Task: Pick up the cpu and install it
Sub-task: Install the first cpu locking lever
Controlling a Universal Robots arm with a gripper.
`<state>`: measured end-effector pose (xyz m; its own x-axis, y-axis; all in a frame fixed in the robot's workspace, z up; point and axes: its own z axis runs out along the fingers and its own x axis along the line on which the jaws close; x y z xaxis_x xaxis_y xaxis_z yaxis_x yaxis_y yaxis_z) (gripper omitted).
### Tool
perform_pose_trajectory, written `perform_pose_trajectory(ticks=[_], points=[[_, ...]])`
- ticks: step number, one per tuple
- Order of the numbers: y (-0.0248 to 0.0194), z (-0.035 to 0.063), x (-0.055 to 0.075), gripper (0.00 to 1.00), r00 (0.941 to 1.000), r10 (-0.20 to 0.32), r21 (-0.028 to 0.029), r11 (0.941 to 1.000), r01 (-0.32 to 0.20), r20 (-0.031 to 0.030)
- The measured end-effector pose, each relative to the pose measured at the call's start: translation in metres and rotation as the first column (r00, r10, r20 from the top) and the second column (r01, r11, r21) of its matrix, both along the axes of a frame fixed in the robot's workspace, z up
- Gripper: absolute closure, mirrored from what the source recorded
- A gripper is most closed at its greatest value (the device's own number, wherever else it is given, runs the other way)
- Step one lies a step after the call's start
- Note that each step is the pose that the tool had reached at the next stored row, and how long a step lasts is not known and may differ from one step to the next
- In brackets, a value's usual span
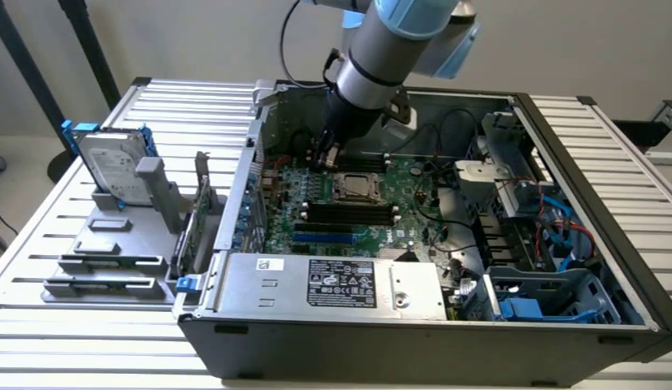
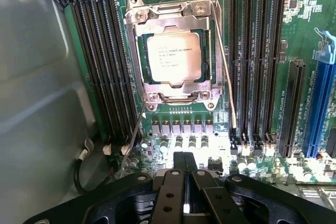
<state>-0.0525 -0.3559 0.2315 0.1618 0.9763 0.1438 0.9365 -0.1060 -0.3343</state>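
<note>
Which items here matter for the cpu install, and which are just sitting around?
In the job:
- cpu, seated in the socket
- socket frame
- gripper, shut, near the socket

Just lying about:
- hard drive
- memory slots
- power supply

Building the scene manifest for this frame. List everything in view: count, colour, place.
cpu: 1, silvery-grey, seated in the socket frame
motherboard: 1, green, flat inside the case
memory slots: two banks, black, either side of the socket
expansion slot: at least 1, blue, past one memory bank
power supply: 1, silver, labelled, along the case's near edge
case: 1, dark grey, open-topped, on the table
hard drive: 1, silver with blue brackets, upright on the rack
rack: 1, grey, exterior view's left of the case
table: 1, pale, slatted
arm: 1, grey and light blue, reaching into the case
pincer: 1, black, shut, empty, beside the socket
</note>
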Motion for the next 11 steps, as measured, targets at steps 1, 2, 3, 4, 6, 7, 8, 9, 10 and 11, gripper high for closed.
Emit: perform_pose_trajectory(ticks=[1, 2, 3, 4, 6, 7, 8, 9, 10, 11], points=[[0.0000, -0.0002, -0.0001, 0.89, 0.9999, -0.012, 0.0000, 0.9999, 0.012, 0.0000], [0.0000, -0.0004, -0.0002, 0.89, 0.9997, -0.025, -0.0001, 0.9997, 0.025, 0.0000], [0.0000, -0.0004, -0.0004, 0.89, 0.9993, -0.037, -0.0003, 0.9993, 0.037, -0.0002], [0.0000, -0.0004, -0.0007, 0.89, 0.9989, -0.047, -0.0001, 0.9989, 0.047, -0.0006], [-0.0005, 0.0004, -0.0016, 0.89, 0.9984, -0.056, 0.0087, 0.9984, 0.056, -0.0056], [-0.0010, 0.0013, -0.0021, 0.89, 0.9982, -0.059, 0.0129, 0.9981, 0.060, -0.0084], [-0.0017, 0.0024, -0.0025, 0.89, 0.9980, -0.062, 0.0162, 0.9980, 0.062, -0.0109], [-0.0026, 0.0035, -0.0029, 0.89, 0.9979, -0.063, 0.0183, 0.9978, 0.064, -0.0131], [-0.0036, 0.0046, -0.0035, 0.89, 0.9978, -0.064, 0.0191, 0.9977, 0.065, -0.0150], [-0.0046, 0.0057, -0.0041, 0.89, 0.9978, -0.065, 0.0197, 0.9977, 0.065, -0.0166]])
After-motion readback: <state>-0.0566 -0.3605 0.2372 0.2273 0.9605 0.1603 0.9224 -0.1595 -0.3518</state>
